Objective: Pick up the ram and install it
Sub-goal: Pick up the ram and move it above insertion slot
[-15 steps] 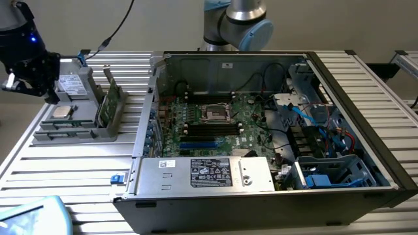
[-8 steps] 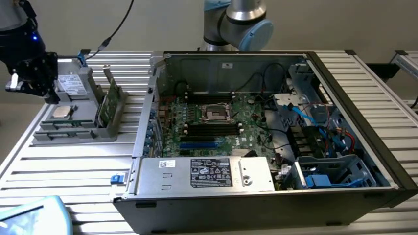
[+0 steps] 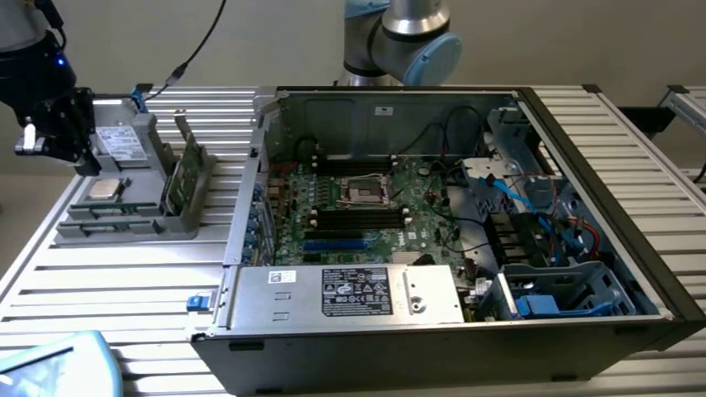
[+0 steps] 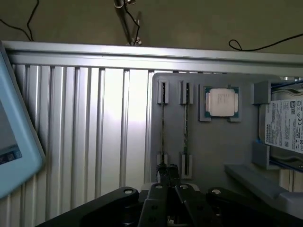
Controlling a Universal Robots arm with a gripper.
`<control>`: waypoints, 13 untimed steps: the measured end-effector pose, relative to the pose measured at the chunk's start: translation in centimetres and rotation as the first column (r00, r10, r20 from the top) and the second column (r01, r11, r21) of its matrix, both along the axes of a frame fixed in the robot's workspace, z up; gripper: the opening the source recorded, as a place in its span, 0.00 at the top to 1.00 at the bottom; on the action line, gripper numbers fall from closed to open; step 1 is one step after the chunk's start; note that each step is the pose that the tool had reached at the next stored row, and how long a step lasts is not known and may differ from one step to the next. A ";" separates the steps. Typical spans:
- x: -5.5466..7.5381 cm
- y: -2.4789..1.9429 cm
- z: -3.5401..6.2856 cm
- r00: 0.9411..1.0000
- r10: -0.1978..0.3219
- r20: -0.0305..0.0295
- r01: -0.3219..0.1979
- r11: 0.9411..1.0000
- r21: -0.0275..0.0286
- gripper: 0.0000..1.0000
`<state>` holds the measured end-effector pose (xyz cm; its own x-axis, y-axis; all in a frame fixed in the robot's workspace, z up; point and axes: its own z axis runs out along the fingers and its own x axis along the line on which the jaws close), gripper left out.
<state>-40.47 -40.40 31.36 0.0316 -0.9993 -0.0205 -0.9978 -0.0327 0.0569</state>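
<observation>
The pincer (image 4: 168,182) is pressed together, gripping nothing, over the near edge of the grey holder (image 4: 218,151). In the holder's slots two thin sticks stand on edge: the ram (image 4: 162,127), in line with the pincer, and a second stick (image 4: 185,127). Beside them lie one silver processor (image 4: 220,102) and one drive (image 4: 284,127) labelled TOSHIBA.

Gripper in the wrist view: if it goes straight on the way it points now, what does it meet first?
The gripper would probably meet the grey tray first, beside the ends of two edge-on boards; depth is unclear.
</observation>
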 end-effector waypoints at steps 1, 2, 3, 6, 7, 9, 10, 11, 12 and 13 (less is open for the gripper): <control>0.0 0.00 0.00 1.000 0.000 0.000 0.000 1.000 0.000 0.89; 0.0 0.00 -0.01 1.000 0.000 0.000 0.000 1.000 0.000 0.89; 0.0 0.00 -0.01 1.000 0.000 0.000 0.000 1.000 0.000 0.89; 0.0 0.00 -0.01 1.000 0.000 0.000 0.000 1.000 0.000 0.88; 0.0 0.00 -0.02 1.000 0.000 0.000 0.000 1.000 0.000 0.88; 0.0 0.00 -0.02 1.000 0.000 0.000 0.000 1.000 0.000 0.75; 0.0 0.00 -0.01 1.000 0.000 0.000 0.000 1.000 0.000 0.69; 0.0 0.00 -0.01 1.000 0.000 0.000 0.000 1.000 0.000 0.69; 0.0 0.00 -0.02 1.000 0.000 0.000 0.000 1.000 0.000 0.63; 0.0 0.00 -0.01 1.000 0.000 0.000 0.000 1.000 0.000 0.63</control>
